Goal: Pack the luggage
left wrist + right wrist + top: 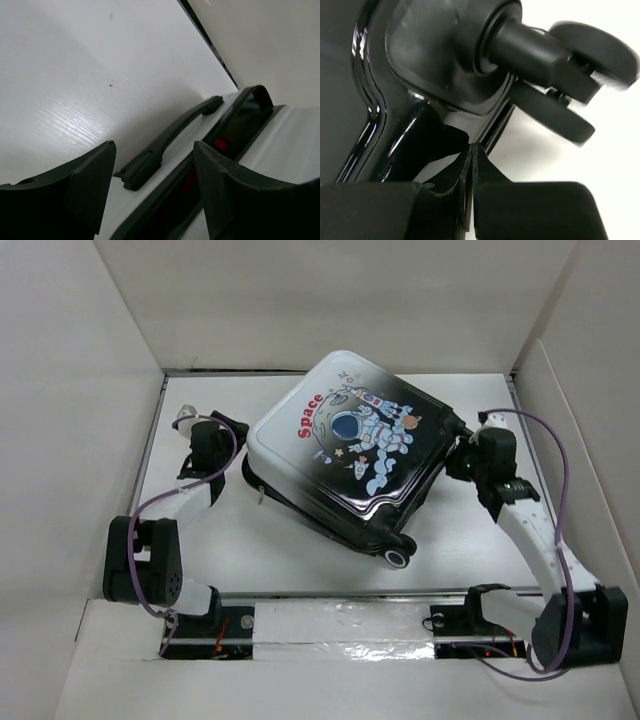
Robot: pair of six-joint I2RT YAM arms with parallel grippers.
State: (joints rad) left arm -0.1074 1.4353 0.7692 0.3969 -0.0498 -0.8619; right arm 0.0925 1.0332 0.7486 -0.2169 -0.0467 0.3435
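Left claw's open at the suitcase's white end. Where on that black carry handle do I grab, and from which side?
Take the carry handle at its middle, where the bar seems to bow off the suitcase wall; its ends sit flush. Come straight in from where the left claw sits, turned so it straddles the bar crosswise.
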